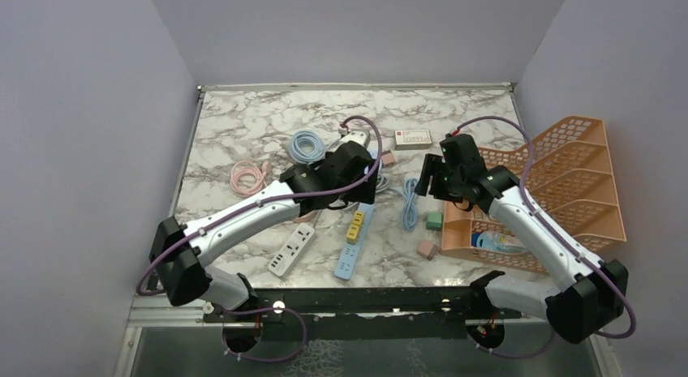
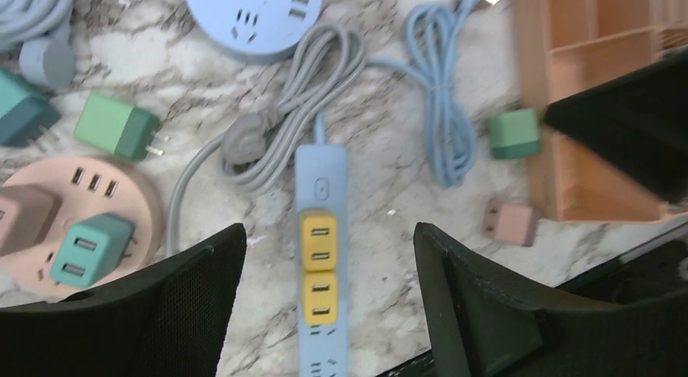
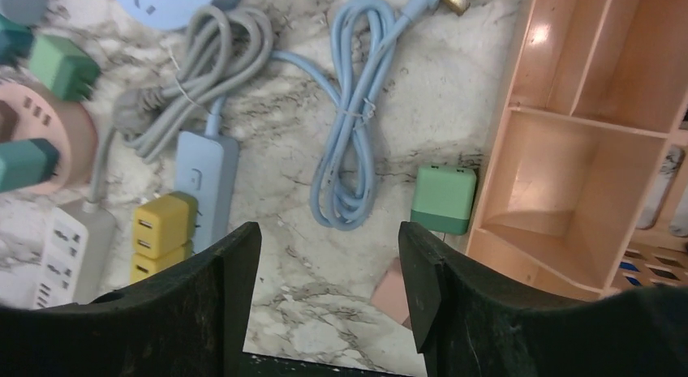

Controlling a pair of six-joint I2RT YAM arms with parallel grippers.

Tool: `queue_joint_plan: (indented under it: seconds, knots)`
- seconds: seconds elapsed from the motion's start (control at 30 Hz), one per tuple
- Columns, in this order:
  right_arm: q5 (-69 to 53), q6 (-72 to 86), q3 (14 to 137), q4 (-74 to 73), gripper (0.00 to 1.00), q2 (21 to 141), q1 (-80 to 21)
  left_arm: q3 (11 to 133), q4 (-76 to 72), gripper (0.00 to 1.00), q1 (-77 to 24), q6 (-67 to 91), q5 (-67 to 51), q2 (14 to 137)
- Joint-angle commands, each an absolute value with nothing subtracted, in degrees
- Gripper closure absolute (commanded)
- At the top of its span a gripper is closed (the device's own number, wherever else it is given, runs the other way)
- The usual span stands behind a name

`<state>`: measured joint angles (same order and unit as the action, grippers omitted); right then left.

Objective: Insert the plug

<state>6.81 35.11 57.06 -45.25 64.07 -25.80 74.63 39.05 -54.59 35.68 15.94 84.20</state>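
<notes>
Below left claw (image 2: 328, 233) and right claw (image 3: 328, 231) — both wide, empty — yellow plugs (image 2: 319, 267) sit in the blue strip (image 2: 320, 170), grey cord (image 2: 302, 89) beside.

Cluttered marble table (image 1: 243, 126)
On it: blue strip (image 1: 354, 247) at six o'clock, white strip (image 1: 292, 249) at seven, pink coil (image 1: 247, 177) at nine, orange rack (image 1: 584, 182) at three.

You are looking at two yellow square plug adapters (image 2: 319, 241) sitting one behind the other on the long blue plastic power strip (image 2: 321, 178). To its right the coiled light-blue cable (image 2: 442, 109) is lying. Farther right, the green cube charger (image 2: 513, 134) and the pink cube charger (image 2: 509, 223) are sitting just beside the orange plastic organiser (image 2: 560, 190). The white power strip (image 1: 292, 249) is lying to the blue strip's left.
</notes>
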Motion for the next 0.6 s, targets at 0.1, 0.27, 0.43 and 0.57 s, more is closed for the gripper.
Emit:
queue_joint_plan:
  seconds: [0.1, 0.27, 0.43, 0.57]
  knots:
    - [7.0, 33.1, 57.0, -49.3, 0.47, 72.1, -25.9, 67.2, 9.0, 0.23, -54.5, 37.0, 16.4, 76.8]
    - [9.5, 32.4, 55.7, -49.1, 0.56, 77.4, -25.9, 64.7, 4.9, 0.23, -54.4, 38.8, 15.3, 76.0]
    - [13.4, 32.3, 55.1, -48.2, 0.46, 82.1, -25.9, 65.3, 6.0, 0.23, -54.4, 37.6, 15.2, 76.7]
    - [17.1, 32.9, 55.5, -46.4, 0.43, 86.3, -25.9, 63.8, 5.1, 0.23, -54.4, 38.2, 15.3, 76.5]
